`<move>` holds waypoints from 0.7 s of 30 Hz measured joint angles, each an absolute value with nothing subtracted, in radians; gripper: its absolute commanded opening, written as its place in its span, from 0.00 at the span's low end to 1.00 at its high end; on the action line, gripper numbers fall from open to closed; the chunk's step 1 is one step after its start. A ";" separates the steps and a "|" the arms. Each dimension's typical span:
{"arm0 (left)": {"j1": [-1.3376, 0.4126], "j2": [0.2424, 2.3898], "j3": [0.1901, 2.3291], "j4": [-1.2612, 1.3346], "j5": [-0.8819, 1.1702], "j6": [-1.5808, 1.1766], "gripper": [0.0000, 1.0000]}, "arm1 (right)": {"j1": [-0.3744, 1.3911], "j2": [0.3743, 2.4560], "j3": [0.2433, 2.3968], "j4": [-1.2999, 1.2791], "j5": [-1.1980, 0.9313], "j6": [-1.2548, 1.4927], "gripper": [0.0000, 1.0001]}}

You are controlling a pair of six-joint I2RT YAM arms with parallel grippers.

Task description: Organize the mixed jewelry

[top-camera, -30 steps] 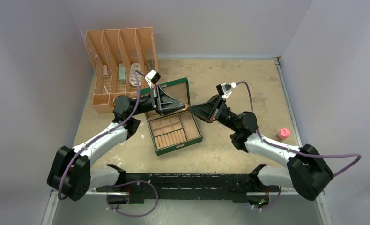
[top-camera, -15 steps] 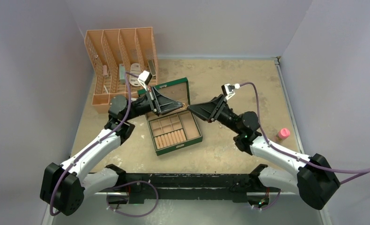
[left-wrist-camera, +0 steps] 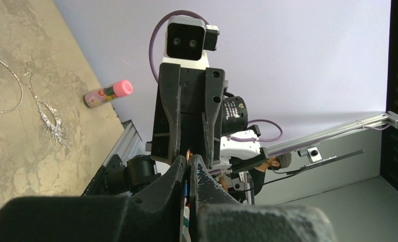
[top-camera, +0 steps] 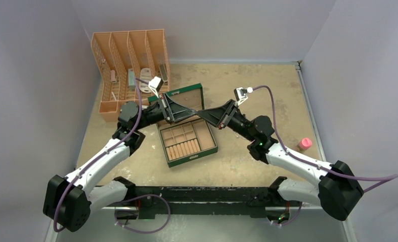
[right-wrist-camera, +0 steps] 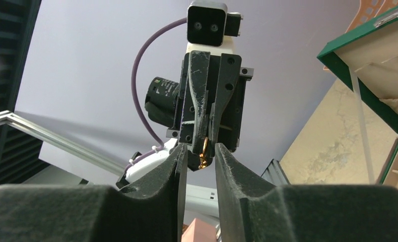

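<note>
Two robot arms meet tip to tip in the air above the far edge of an open green box (top-camera: 210,144), at the middle of a tan table (top-camera: 267,85).

The left gripper (left-wrist-camera: 188,162) has its fingers pressed together on a small gold piece (right-wrist-camera: 203,151), too small to tell whether it is a ring or an earring. The right gripper (right-wrist-camera: 199,160) faces it head-on, with its fingers spread to either side of the gold piece and not touching it.

The task looks to be at an early or middle stage. One piece is held in the air, apparently being passed from one arm to the other. A silvery chain (left-wrist-camera: 50,118) and a thin hoop (left-wrist-camera: 19,88) lie loose on the table, with a pink-capped bottle (left-wrist-camera: 108,93) just beyond them. The box tray shows its dividers and a row of ring rolls. Whether any jewelry already lies in it cannot be made out.

Compared with half a second ago, the right arm has reached farther left, closing the small gap that showed between the two grippers. The left arm, the box and the bottle sit where they did.
</note>
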State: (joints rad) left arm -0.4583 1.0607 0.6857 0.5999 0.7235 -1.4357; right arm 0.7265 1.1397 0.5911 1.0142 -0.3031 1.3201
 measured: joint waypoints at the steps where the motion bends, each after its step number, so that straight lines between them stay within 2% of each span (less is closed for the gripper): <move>1: -0.458 1.061 0.686 0.600 0.723 -1.435 0.00 | 0.727 1.140 0.591 1.013 -0.300 1.320 0.27; 21: -0.458 1.061 0.686 0.586 0.717 -1.428 0.00 | 0.727 1.132 0.570 1.011 -0.278 1.324 0.24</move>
State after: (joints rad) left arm -0.4583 1.0607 0.6857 0.5858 0.7174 -1.4277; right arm 0.7265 1.1316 0.5701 1.0111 -0.2775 1.3239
